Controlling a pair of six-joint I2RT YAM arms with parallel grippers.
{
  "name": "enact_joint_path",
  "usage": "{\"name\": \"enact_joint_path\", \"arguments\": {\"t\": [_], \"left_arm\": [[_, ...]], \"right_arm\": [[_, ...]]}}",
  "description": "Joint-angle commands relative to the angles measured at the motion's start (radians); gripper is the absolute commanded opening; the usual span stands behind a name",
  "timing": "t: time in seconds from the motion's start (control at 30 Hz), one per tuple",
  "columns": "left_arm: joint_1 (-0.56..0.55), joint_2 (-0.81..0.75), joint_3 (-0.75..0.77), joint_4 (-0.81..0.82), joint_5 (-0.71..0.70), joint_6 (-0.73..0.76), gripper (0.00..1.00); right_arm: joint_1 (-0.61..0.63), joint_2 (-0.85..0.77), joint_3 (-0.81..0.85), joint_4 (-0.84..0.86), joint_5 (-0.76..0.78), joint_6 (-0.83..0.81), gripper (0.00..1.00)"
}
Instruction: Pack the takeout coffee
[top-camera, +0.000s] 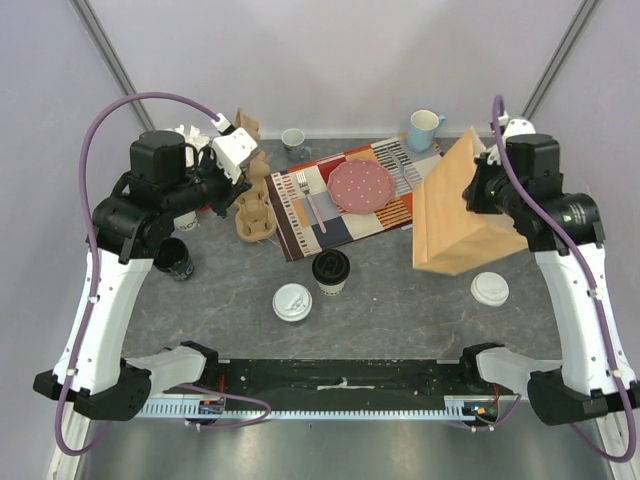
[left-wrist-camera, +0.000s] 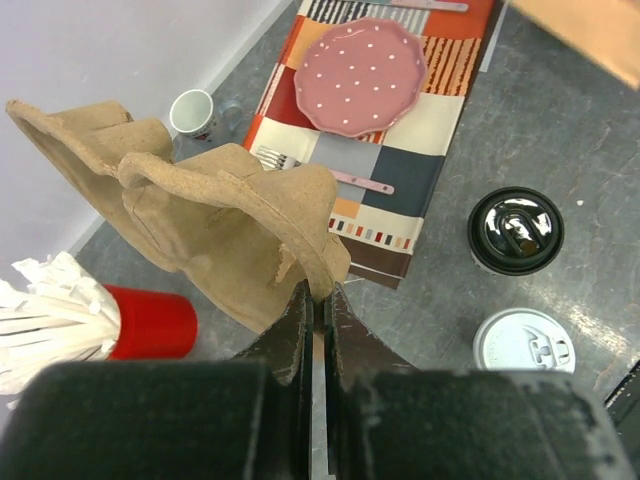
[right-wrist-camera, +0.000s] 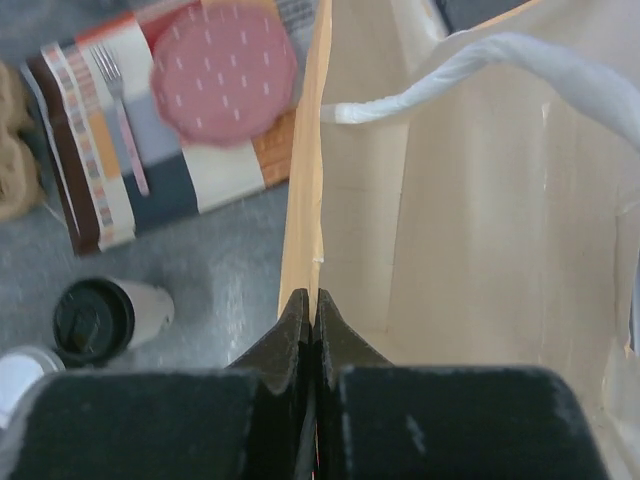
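Note:
The cream-white cup with a black lid stands in front of the placemat, with a white-lidded cup beside it; the lid hides that cup's body. Both show in the left wrist view. My left gripper is shut on an edge of the brown pulp cup carrier. My right gripper is shut on the side wall of the open tan paper bag and holds it tilted. The bag's inside looks empty.
A patterned placemat carries a pink dotted plate and a fork. Two mugs stand at the back. A second white lid lies at the right. A black lidless cup and a red cup are at the left.

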Motion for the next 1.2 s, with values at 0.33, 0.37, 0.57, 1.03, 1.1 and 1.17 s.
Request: {"name": "enact_joint_path", "arguments": {"t": [0.33,0.37,0.57,1.03,1.1,1.17], "left_arm": [[0.0,-0.002,0.005,0.049,0.073,-0.033,0.02],[0.0,-0.002,0.005,0.049,0.076,-0.033,0.02],[0.0,0.003,0.007,0.049,0.099,-0.035,0.02],[-0.123,0.083,0.039,0.045,0.096,-0.058,0.02],[-0.133,0.087,0.048,0.034,0.093,-0.049,0.02],[-0.141,0.09,0.057,0.026,0.088,-0.04,0.02]], "right_arm": [[0.064,-0.035,-0.249,-0.229,-0.144,0.099,0.0],[0.069,-0.036,-0.248,-0.233,-0.111,0.113,0.0],[0.138,-0.079,-0.303,-0.197,-0.118,0.208,0.0],[0.327,-0.121,-0.368,-0.023,-0.06,0.431,0.23],[0.356,-0.113,-0.358,-0.022,-0.063,0.434,0.34],[0.373,-0.105,-0.331,-0.008,-0.081,0.428,0.39]]}}
